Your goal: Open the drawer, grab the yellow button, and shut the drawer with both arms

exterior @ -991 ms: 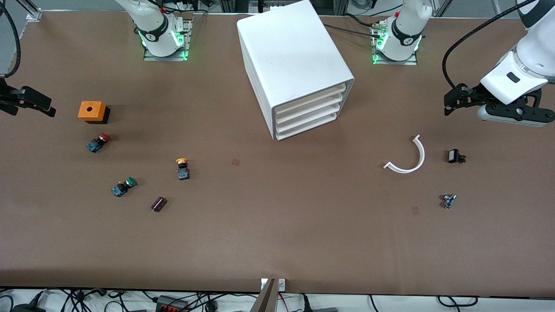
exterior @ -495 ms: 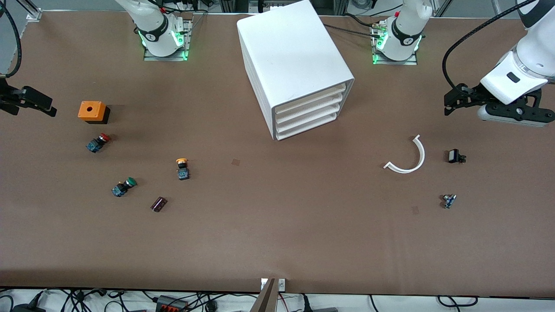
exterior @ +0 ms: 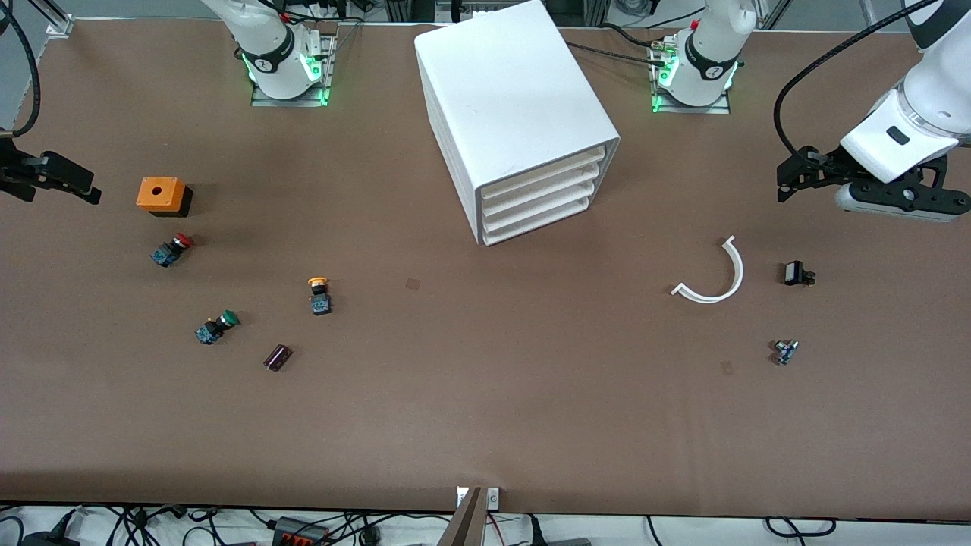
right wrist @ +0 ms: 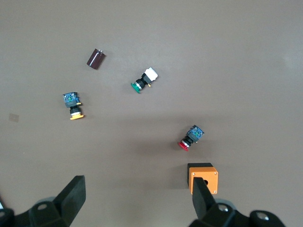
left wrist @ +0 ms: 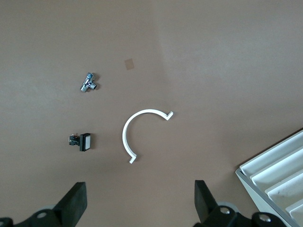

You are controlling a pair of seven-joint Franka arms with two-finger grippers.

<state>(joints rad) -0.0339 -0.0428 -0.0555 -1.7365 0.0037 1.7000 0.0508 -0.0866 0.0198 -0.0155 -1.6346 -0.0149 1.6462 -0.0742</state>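
Note:
The white cabinet point(exterior: 516, 106) stands at the middle of the table near the robots' bases, and a corner of it shows in the left wrist view point(left wrist: 279, 175). Its top drawer point(exterior: 542, 173) is shut, as are the three below. The yellow-capped button point(exterior: 318, 295) lies on the table toward the right arm's end, also in the right wrist view point(right wrist: 73, 106). My right gripper point(exterior: 80, 186) is open and empty point(right wrist: 137, 189) over the table beside the orange box. My left gripper point(exterior: 785, 182) is open and empty point(left wrist: 139, 194) over the left arm's end.
Near the yellow button lie an orange box point(exterior: 161, 195), a red-capped button point(exterior: 171, 249), a green-capped button point(exterior: 216, 326) and a dark cylinder point(exterior: 278, 356). Toward the left arm's end lie a white curved strip point(exterior: 717, 277), a small black part point(exterior: 796, 273) and a metal fitting point(exterior: 785, 351).
The right gripper has crept very slightly toward the orange box. Nothing else has moved.

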